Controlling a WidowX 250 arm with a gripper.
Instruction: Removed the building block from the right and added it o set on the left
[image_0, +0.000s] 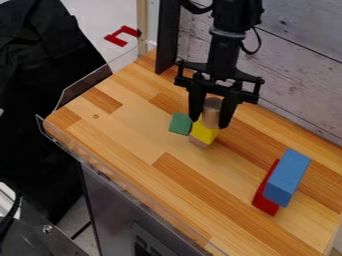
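Note:
My gripper (209, 122) is over the upper middle of the wooden table, pointing down. Its two fingers are closed against the sides of a brown wooden cylinder (212, 112), which stands upright between them. Directly beneath the cylinder is a yellow block (204, 132), and under that a light wooden block (199, 142) shows in part. A green block (180, 123) is just left of the yellow one. On the right, a blue block (287, 177) lies on top of a red block (264, 202).
The table (127, 145) has a clear raised guard along its left and front edges. A grey plank wall (300, 65) runs behind it. A black upright post (167, 37) stands at the back left corner.

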